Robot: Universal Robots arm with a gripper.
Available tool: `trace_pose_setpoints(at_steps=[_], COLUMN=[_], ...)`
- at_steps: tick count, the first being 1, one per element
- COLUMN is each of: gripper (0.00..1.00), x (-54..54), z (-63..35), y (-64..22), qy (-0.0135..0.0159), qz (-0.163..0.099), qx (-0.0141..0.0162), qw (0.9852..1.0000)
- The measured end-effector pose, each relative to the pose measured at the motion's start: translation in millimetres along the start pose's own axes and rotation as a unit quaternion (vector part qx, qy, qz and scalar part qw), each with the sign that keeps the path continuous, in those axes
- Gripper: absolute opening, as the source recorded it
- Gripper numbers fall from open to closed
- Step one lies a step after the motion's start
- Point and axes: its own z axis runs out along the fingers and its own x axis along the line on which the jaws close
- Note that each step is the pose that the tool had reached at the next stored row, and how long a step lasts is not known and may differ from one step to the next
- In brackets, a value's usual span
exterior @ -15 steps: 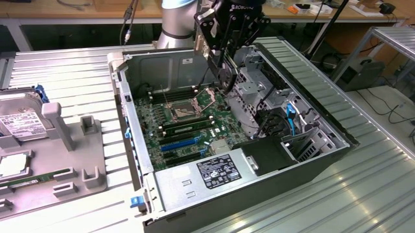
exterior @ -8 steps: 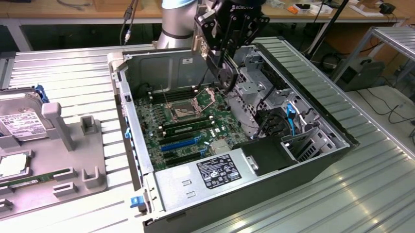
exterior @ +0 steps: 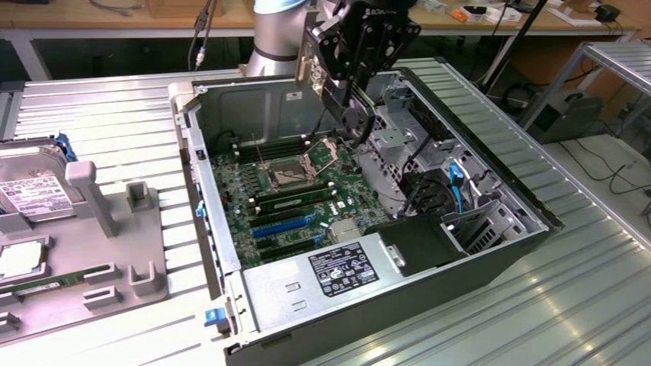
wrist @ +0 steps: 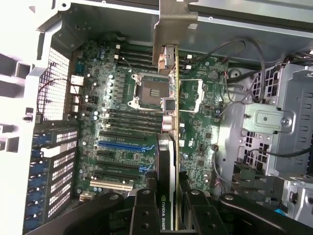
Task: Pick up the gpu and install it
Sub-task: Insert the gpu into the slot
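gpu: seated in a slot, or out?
Out. The gpu is clamped edge-on between the jaws of the gripper, held above the motherboard and not in any slot.

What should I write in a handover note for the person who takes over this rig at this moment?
Claw: shut on the gpu, which it holds on edge between its fingers.
Where: the gpu hangs above the motherboard, inside the open computer case.
Done: the gpu is picked up and is over the case.
Left: the gpu is not yet seated; the blue expansion slot on the board is bare.
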Motion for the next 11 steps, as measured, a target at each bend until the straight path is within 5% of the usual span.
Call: trace_pose_setpoints(at_steps=[11], gripper=[0.27], x=[0.0], z=[0.0], y=[0.0], qy=[0.0015], qz=[-0.038], qx=[-0.0009], qw=[0.9993])
